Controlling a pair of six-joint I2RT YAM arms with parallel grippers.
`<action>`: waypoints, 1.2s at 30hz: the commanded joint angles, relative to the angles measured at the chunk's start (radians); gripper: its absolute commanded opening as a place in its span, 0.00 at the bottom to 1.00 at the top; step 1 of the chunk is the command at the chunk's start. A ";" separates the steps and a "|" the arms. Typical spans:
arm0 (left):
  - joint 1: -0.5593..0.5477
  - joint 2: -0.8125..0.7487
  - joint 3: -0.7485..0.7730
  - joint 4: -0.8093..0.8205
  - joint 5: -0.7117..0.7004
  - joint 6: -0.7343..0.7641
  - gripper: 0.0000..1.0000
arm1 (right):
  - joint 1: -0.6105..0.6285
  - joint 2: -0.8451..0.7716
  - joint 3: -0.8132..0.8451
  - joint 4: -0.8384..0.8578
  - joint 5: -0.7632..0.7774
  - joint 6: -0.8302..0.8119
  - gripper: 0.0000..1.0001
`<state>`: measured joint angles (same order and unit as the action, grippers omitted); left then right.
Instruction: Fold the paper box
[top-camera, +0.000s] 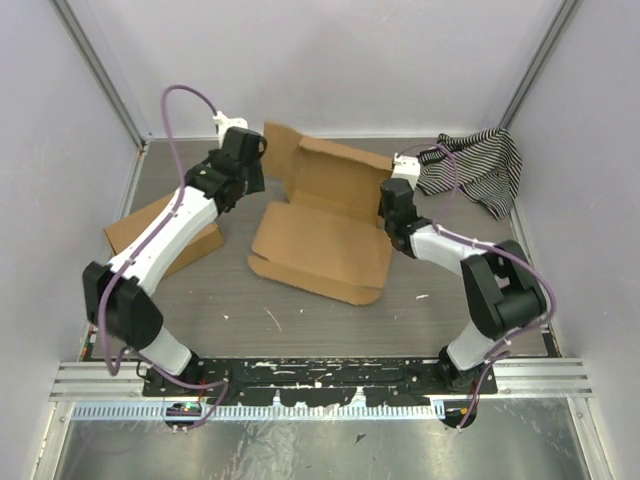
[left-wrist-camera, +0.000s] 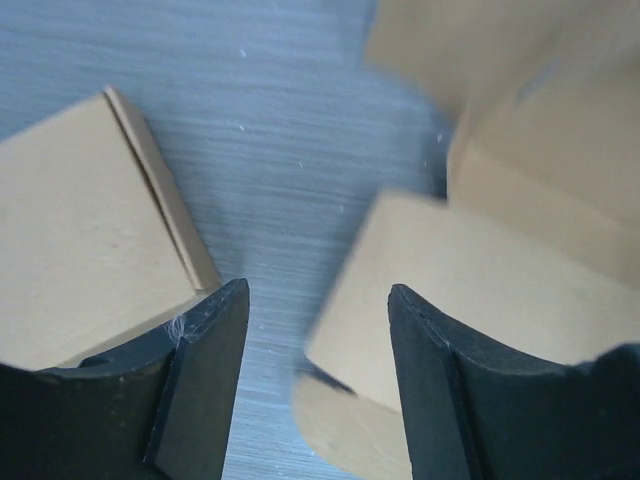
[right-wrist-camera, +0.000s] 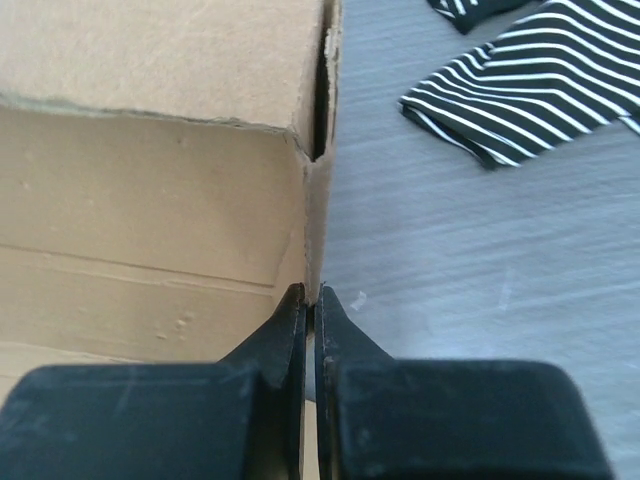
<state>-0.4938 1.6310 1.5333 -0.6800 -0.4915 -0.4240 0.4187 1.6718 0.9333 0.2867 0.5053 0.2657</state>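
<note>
- Lying mid-surface (top-camera: 300, 320), btwn the two arms: the paper box (top-camera: 320, 235), part-folded. Its near panel is flat on the surface w/ a notched front edge.
- L of it, apart from it: a squarer box (top-camera: 128, 228), partly hidden under the left arm (top-camera: 170, 225).
- R side of the paper box: right end effector (right-wrist-camera: 312, 295), fingers pressed together on the thin R side wall, cardboard edge pinched btwn them. The wall stands upright here.
- Right wrist view: box interior is L of that wall. A corner slit sits just beyond the tips.
- Farther back, L: left end effector (left-wrist-camera: 318, 290) is just beside the box's far-L flap, fingers wide apart, nothing btwn them. Bare surface shows in the gap, w/ the squarer box on one side and a blurred box flap on the other.
- Rear panel of the paper box tilts up.
- Far R corner: striped cloth (top-camera: 485, 170), crumpled, apart from the box.
</note>
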 joint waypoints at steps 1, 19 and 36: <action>0.052 -0.138 -0.050 0.108 -0.039 0.067 0.65 | -0.047 -0.145 -0.117 -0.104 -0.094 -0.131 0.01; 0.274 -0.164 -0.516 0.637 0.302 -0.030 0.56 | -0.195 -0.292 -0.192 -0.110 -0.479 -0.186 0.01; 0.273 0.062 -0.454 0.788 0.404 0.024 0.52 | -0.210 -0.278 -0.178 -0.107 -0.538 -0.179 0.01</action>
<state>-0.2214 1.6897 1.1011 -0.0204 -0.1616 -0.4156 0.2131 1.4006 0.7410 0.1947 0.0181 0.0811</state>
